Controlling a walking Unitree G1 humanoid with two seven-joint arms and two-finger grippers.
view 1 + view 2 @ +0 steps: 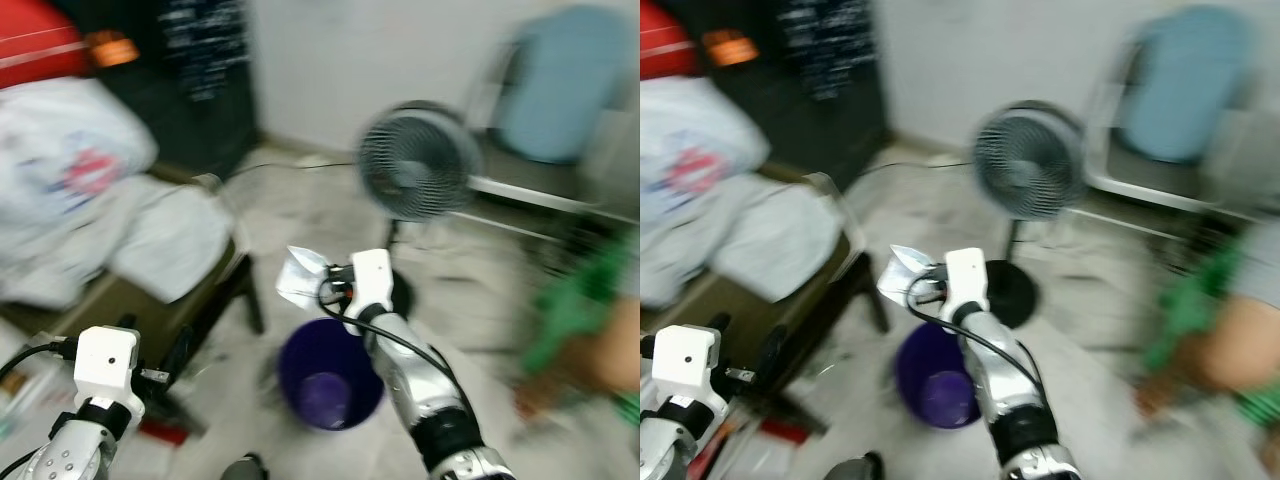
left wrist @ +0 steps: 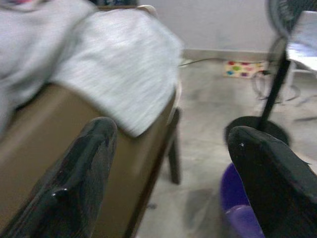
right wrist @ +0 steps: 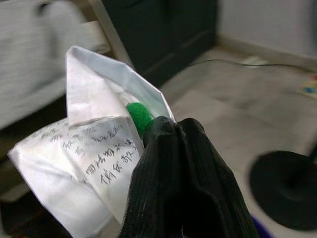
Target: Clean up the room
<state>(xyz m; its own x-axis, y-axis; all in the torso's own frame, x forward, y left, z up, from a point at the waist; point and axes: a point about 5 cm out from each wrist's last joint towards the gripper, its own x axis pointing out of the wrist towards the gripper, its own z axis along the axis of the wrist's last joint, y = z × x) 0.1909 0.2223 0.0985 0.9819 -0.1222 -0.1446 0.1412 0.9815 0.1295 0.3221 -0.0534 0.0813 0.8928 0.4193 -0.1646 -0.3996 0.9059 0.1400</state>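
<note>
- Two black fingers of the right gripper (image 3: 171,136) are seen pressed together, clamped on a crumpled wrapper (image 3: 84,153); the wrapper is white and silvery, printed with dark characters and a green patch beside the fingertips.
- In the head views the wrapper (image 1: 300,275) is held out in front of the right arm, above a purple bin (image 1: 330,385) that stands on the pale floor (image 1: 470,300). Whether it is directly over the bin's opening cannot be told through the blur.
- The left gripper (image 2: 171,163) is held with its fingers (image 2: 81,173) wide apart, and nothing is gripped or touched between them.
- Beyond the left fingers a brown surface (image 2: 59,148) is seen, draped with grey cloth (image 2: 119,69).
- A fan (image 1: 415,160) on a black round base is placed just behind the bin.
- A white bag lies on the brown surface at the robot's left.
- At the right edge a person in green (image 1: 570,310) is visible, blurred.
</note>
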